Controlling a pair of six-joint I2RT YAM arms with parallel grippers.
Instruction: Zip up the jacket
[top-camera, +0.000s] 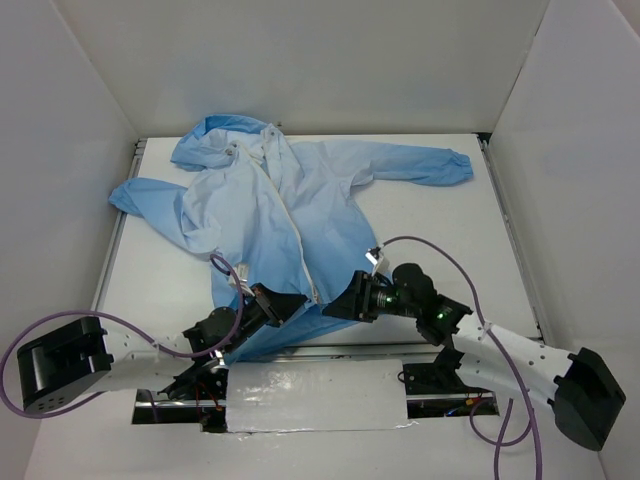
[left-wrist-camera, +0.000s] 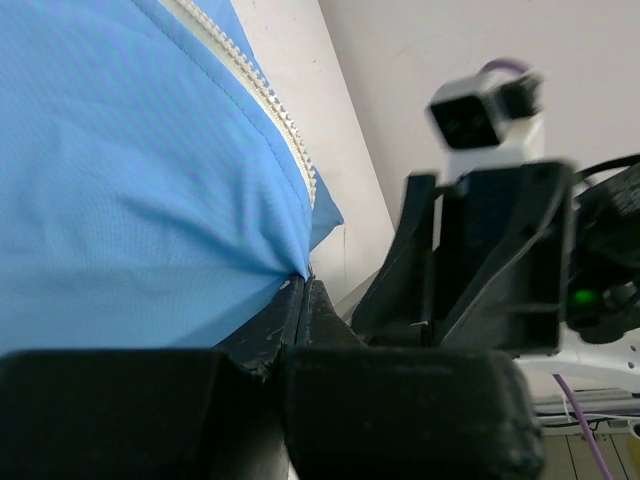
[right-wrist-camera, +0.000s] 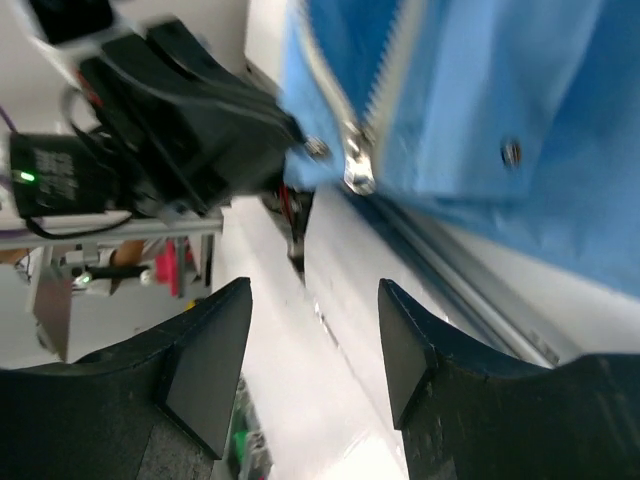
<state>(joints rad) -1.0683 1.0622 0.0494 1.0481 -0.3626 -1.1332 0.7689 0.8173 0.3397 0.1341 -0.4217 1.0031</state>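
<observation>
The light-blue jacket (top-camera: 270, 210) lies spread on the white table, hood at the far left and hem at the near edge. Its white zipper (top-camera: 292, 225) is open down the front. My left gripper (top-camera: 290, 300) is shut on the hem fabric just left of the zipper's bottom. In the left wrist view the jaws (left-wrist-camera: 305, 285) pinch the blue cloth below the zipper teeth (left-wrist-camera: 275, 110). My right gripper (top-camera: 342, 303) is open and empty just right of the hem. In the right wrist view its fingers (right-wrist-camera: 205, 370) are spread below the metal zipper slider (right-wrist-camera: 358, 168).
White walls enclose the table on three sides. One sleeve (top-camera: 420, 162) stretches to the far right, the other (top-camera: 140, 198) to the left. A white taped panel (top-camera: 315, 395) covers the near edge between the arm bases. Purple cables (top-camera: 440, 255) loop off both arms.
</observation>
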